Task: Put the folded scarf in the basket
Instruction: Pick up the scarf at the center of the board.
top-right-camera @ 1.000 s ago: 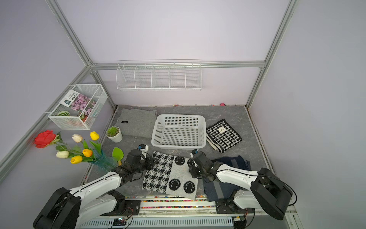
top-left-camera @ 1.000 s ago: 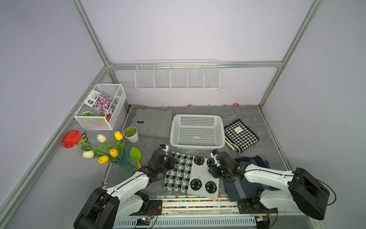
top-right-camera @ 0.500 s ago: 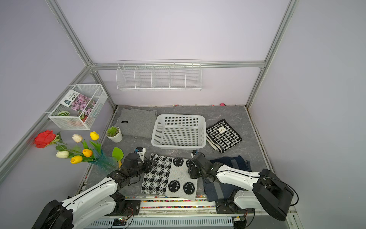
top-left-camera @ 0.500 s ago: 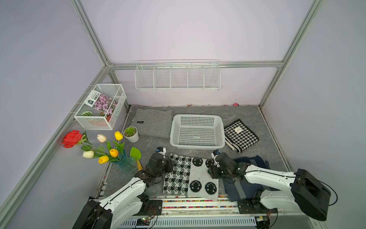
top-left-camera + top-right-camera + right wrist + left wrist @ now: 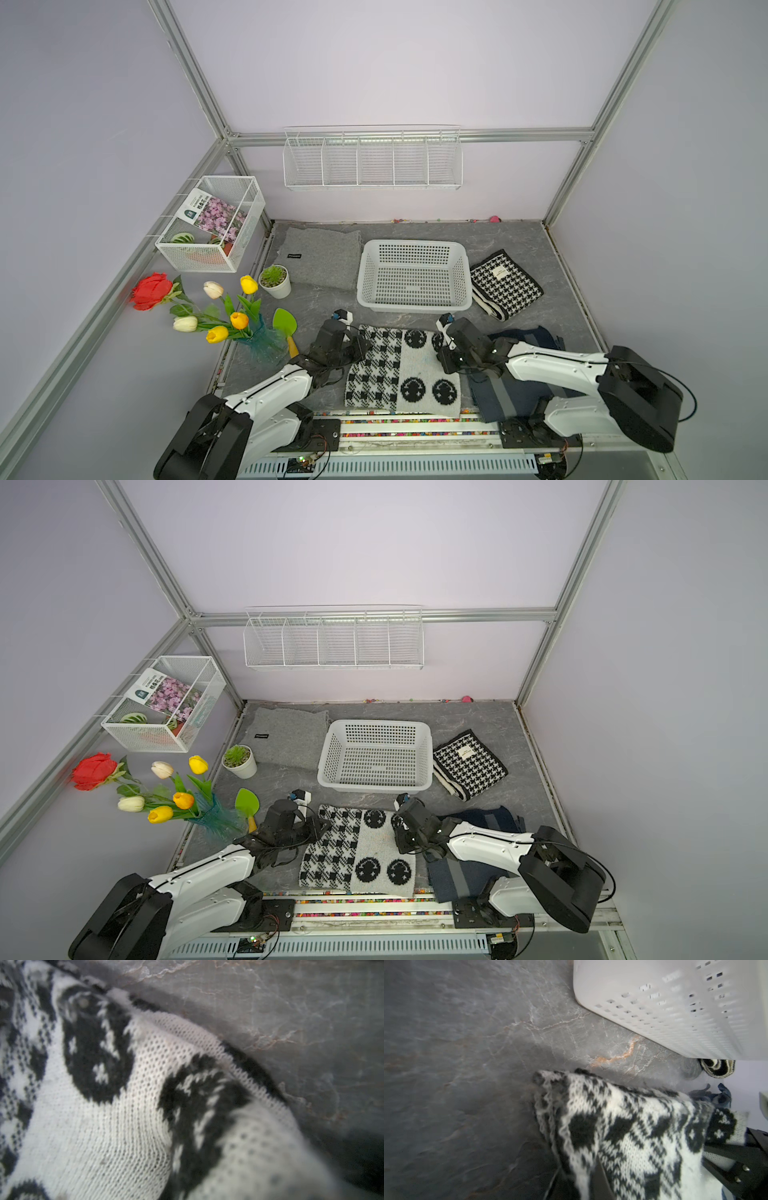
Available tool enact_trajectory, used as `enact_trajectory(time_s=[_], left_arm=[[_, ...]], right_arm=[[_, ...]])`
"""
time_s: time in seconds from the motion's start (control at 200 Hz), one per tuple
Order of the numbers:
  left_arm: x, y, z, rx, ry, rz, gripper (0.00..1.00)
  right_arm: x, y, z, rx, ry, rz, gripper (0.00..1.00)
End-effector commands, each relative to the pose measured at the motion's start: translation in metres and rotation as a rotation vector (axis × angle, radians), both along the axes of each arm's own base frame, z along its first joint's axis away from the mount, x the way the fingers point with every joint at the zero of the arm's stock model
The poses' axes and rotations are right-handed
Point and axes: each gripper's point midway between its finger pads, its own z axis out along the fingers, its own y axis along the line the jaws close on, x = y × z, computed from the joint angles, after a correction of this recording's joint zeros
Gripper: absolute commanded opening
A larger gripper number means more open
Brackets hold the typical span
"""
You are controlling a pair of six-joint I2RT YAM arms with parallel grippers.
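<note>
The folded scarf (image 5: 399, 370) (image 5: 357, 850), a black-and-white knit with checks and round motifs, lies flat just in front of the basket (image 5: 413, 305) (image 5: 374, 787). The white slotted basket holds nothing. My left gripper (image 5: 359, 347) (image 5: 320, 827) is shut on the scarf's left edge. In the left wrist view a fold of the scarf (image 5: 623, 1126) is pinched between the dark fingers (image 5: 602, 1184), with the basket (image 5: 675, 1012) beyond. My right gripper (image 5: 442, 353) (image 5: 399, 833) is shut on the right edge. There the scarf (image 5: 124, 1126) bunches up and hides the fingers.
A houndstooth cloth (image 5: 505, 284) lies right of the basket, a grey cloth (image 5: 320, 257) to its left and a navy cloth (image 5: 519, 390) under the right arm. A potted plant (image 5: 275, 280), tulip vase (image 5: 249, 332) and green trowel (image 5: 284, 322) stand left. A wire-mesh box (image 5: 212, 222) and wire rack (image 5: 372, 158) hang on the walls.
My right gripper has closed on the scarf's right edge. My left gripper opened briefly and shut again on the left edge. The scarf now lies squarer to the table's front.
</note>
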Motion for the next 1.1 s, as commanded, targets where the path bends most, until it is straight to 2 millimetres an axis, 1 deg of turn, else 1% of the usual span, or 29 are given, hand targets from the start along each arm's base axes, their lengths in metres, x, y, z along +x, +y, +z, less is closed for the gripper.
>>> enact_trajectory(time_s=[0.0, 0.095, 0.155, 0.265, 0.42, 0.47, 0.485, 0.615, 0.725, 0.845, 1.024, 1.094], left_arm=[[-0.006, -0.013, 0.021, -0.07, -0.056, -0.077, 0.0], [-0.008, -0.014, 0.033, -0.103, -0.084, -0.073, 0.0], [-0.011, -0.014, 0.037, -0.115, -0.089, -0.074, 0.0], [-0.017, -0.021, 0.049, -0.139, -0.119, -0.096, 0.0], [-0.023, -0.029, 0.07, -0.165, -0.154, -0.117, 0.0], [-0.024, -0.031, 0.073, -0.162, -0.149, -0.122, 0.0], [-0.025, -0.031, 0.082, -0.174, -0.171, -0.124, 0.0], [-0.027, -0.036, 0.111, -0.214, -0.21, -0.141, 0.0], [-0.03, -0.042, 0.144, -0.259, -0.252, -0.164, 0.0], [-0.029, -0.042, 0.164, -0.253, -0.284, -0.159, 0.0], [-0.019, -0.047, 0.198, -0.286, -0.343, -0.148, 0.0], [-0.012, -0.054, 0.217, -0.318, -0.379, -0.15, 0.0]], right_arm=[[-0.018, -0.023, -0.006, -0.067, 0.012, 0.017, 0.0], [-0.019, -0.02, 0.009, -0.024, -0.01, 0.024, 0.0], [-0.019, -0.019, 0.017, -0.014, -0.018, 0.031, 0.0], [-0.019, -0.013, 0.033, 0.011, -0.035, 0.059, 0.0], [-0.019, -0.005, 0.06, 0.045, -0.072, 0.084, 0.0], [-0.02, -0.002, 0.07, 0.066, -0.081, 0.099, 0.0], [-0.021, -0.001, 0.073, 0.07, -0.081, 0.103, 0.0], [-0.024, 0.002, 0.101, 0.084, -0.11, 0.131, 0.0], [-0.026, 0.001, 0.128, 0.116, -0.14, 0.143, 0.0], [-0.029, 0.0, 0.152, 0.146, -0.172, 0.162, 0.0], [-0.019, -0.004, 0.187, 0.155, -0.264, 0.149, 0.0], [-0.012, -0.004, 0.2, 0.141, -0.291, 0.143, 0.0]])
